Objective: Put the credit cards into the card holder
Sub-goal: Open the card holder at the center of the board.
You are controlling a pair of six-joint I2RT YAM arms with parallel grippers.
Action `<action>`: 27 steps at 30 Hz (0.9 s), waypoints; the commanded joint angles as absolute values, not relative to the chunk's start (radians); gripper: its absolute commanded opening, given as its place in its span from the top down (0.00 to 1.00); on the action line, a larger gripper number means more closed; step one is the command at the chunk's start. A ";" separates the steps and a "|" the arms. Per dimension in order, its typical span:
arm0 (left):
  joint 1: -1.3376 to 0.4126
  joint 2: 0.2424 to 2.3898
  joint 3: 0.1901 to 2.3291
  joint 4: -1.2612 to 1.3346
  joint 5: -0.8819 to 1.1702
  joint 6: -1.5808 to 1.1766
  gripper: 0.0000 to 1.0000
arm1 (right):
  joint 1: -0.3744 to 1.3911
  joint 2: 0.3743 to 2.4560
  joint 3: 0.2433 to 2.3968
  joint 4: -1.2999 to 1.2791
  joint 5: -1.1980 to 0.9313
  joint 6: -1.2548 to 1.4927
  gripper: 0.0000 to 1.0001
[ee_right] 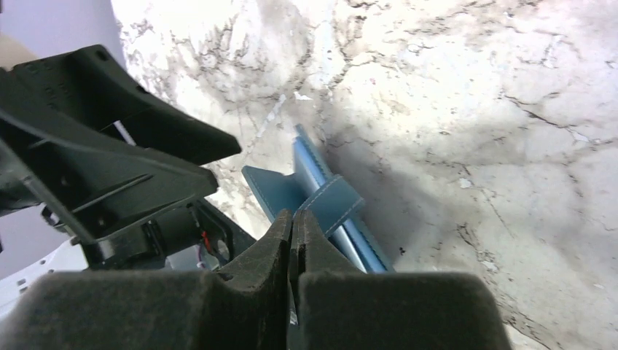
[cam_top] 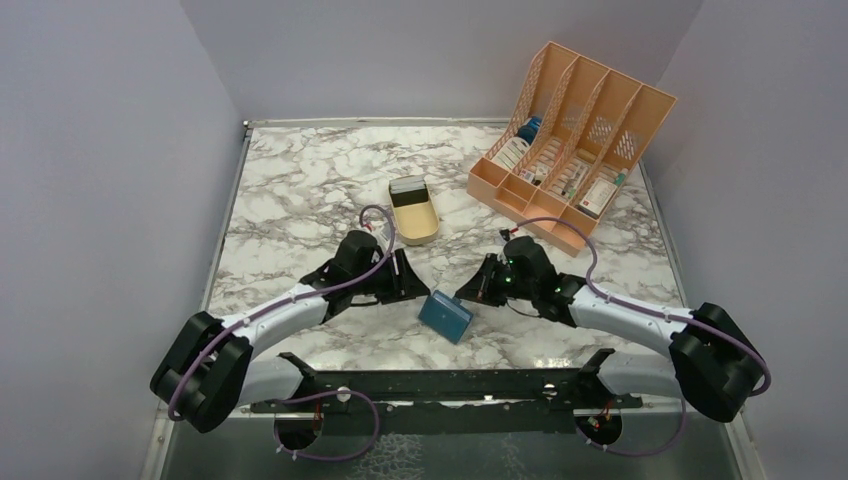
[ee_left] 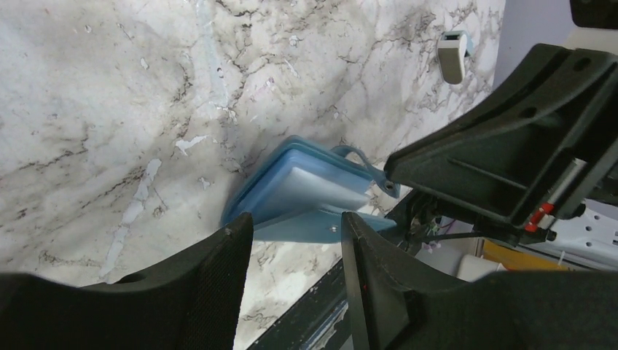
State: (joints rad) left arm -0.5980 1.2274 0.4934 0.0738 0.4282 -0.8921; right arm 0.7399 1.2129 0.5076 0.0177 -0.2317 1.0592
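While my right fingers (ee_right: pixel 255 270) press flat together with no gap, they nip the end of the strap (ee_right: pixel 331 204) on the card holder (ee_right: pixel 310 179), a teal-blue folding wallet. It is held above the marble worktop (cam_top: pixel 300 180) toward the near edge, between my two arms. It is tilted rather than lying flat, and its flaps are partly spread, so the pale blue inner faces show from my left wrist.

My left fingers (ee_left: pixel 211 284) stand moderately apart, neither wide nor narrow, and hold nothing. The holder's lower edge shows in the gap between their tips, just beyond them, and I cannot tell whether either tip touches it. My two sets of fingers face each other across the wallet, close together.

Farther back on the worktop lies a tan oval tray (cam_top: pixel 415 222) with something dark at its far end, too small to make out. At the far right stands an orange slotted file rack (cam_top: pixel 648 118) with small boxes in its compartments.
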 commanded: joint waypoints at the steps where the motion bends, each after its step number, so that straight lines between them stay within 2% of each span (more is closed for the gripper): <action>1: -0.604 1.164 0.448 0.060 0.452 -0.913 0.49 | 0.742 1.195 0.514 -0.021 -0.170 1.035 0.99; 10: -0.606 1.069 0.384 0.088 0.477 -0.976 0.47 | 0.742 1.053 0.445 -0.027 -0.183 1.107 0.99; 16: -0.607 1.076 0.334 0.265 0.533 -1.031 0.39 | 0.742 0.981 0.392 0.028 -0.207 1.152 0.99; 27: -0.616 1.137 0.359 0.331 0.570 -1.040 0.29 | 0.742 0.968 0.376 0.079 -0.247 1.192 0.99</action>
State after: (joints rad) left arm -0.6048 1.1381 0.3363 0.2630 0.5236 -1.0306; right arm 0.7395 0.9928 0.3950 0.0154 -0.2226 1.1637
